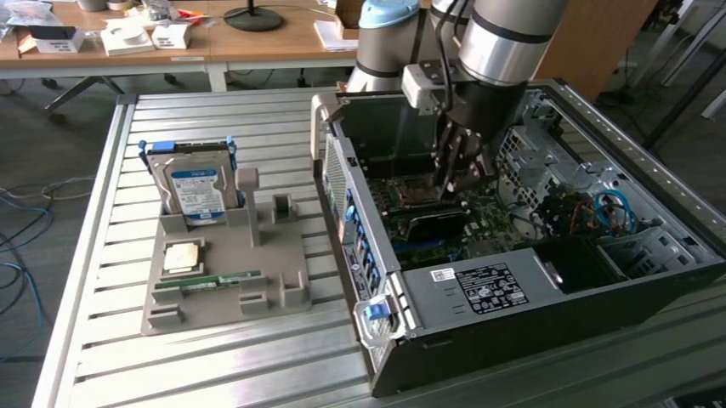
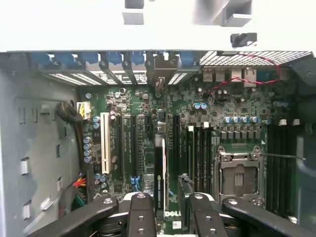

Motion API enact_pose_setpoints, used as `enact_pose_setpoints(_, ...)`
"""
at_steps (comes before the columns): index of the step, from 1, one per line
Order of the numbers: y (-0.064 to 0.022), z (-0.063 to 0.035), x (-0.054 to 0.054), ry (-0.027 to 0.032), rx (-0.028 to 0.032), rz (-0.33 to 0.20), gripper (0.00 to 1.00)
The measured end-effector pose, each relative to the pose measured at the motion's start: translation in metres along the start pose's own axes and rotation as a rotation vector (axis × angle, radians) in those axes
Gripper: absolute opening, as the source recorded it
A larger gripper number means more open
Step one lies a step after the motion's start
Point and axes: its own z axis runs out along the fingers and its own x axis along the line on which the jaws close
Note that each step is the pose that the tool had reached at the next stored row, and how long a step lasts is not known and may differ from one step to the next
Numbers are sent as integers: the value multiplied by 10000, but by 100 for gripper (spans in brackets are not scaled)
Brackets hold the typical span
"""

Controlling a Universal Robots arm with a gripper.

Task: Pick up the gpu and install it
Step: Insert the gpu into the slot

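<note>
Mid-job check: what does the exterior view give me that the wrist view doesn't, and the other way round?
Exterior view alone: the grey holder beside the computer case, with the hard drive standing in it and the memory stick lying flat; also the arm reaching down into the case.

Wrist view alone: the white slot, the row of black slots, and the empty processor socket up close.

Both: the motherboard, the tool low over it, and the gpu standing below its fingers.
</note>
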Motion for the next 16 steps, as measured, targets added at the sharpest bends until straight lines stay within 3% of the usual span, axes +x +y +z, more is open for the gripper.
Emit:
enact_pose_setpoints(11, 4, -229, -8, 0, 1, 0, 33)
enact_pose_setpoints(16, 4, -281, -10, 0, 0, 0, 33)
